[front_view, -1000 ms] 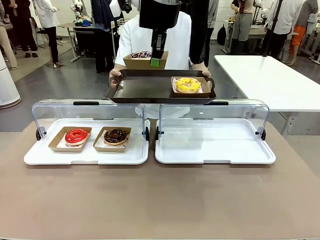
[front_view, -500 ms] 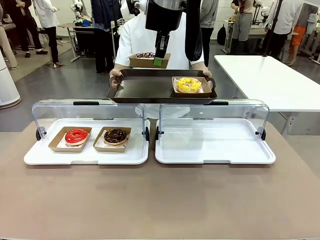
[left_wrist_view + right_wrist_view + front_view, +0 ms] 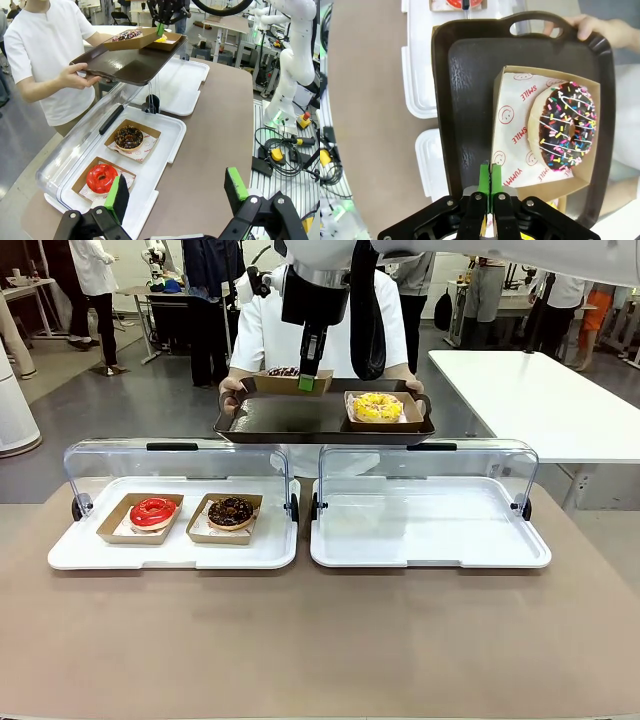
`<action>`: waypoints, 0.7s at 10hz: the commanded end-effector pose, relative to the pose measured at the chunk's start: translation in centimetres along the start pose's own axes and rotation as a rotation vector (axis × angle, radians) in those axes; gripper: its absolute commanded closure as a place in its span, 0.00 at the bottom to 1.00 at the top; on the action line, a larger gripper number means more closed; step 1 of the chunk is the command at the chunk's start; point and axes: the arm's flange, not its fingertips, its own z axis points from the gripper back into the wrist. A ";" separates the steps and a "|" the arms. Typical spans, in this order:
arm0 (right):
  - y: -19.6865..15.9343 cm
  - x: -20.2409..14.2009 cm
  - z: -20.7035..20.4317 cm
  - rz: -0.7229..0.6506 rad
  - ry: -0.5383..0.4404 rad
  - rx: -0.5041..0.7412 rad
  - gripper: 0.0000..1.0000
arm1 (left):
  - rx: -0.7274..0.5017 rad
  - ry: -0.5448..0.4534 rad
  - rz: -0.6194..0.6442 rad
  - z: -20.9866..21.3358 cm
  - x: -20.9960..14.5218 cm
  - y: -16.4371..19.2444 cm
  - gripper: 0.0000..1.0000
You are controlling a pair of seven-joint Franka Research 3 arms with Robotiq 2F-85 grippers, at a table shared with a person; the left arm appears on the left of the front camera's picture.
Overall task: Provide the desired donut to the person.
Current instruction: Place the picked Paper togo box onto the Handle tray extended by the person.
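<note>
- My right gripper (image 3: 486, 182) has its jaws pinched shut on the wall of the cardboard tray (image 3: 547, 145) that carries the sprinkled chocolate donut (image 3: 566, 126); I judge this to be the donut asked for.
- That cardboard tray sits over the brown serving tray (image 3: 285, 420), toward its far edge on the robot's left half; I cannot tell whether it rests on it or hangs just above.
- The person (image 3: 262, 332) holds the serving tray by both handles, above the far edge of the desk (image 3: 320, 640).
- A yellow donut (image 3: 376, 407) already lies in its own cardboard holder on the serving tray's right half.
- What is left, as I judge it: set the load down if it is not down, let go, and draw back.
- In my right wrist view the cardboard tray's long axis runs parallel to the serving tray's long side, with the donut lying flat, hole upward.
- My left gripper (image 3: 175, 192) hangs with jaws wide and empty near the desk's left corner on my side.
- A red donut (image 3: 152, 511) and a dark donut (image 3: 231, 511) rest in the left display case (image 3: 172, 552).
</note>
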 end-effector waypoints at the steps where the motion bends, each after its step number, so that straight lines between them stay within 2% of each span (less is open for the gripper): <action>1: -1.4 0.2 0.7 -0.019 -0.017 0.017 0.99 | -0.001 -0.022 -0.020 0.1 0.0 0.1 0.00; 7: -2.2 -1.6 -1.4 0.043 -0.092 0.090 0.99 | -0.001 -0.022 -0.020 0.1 0.0 0.1 0.00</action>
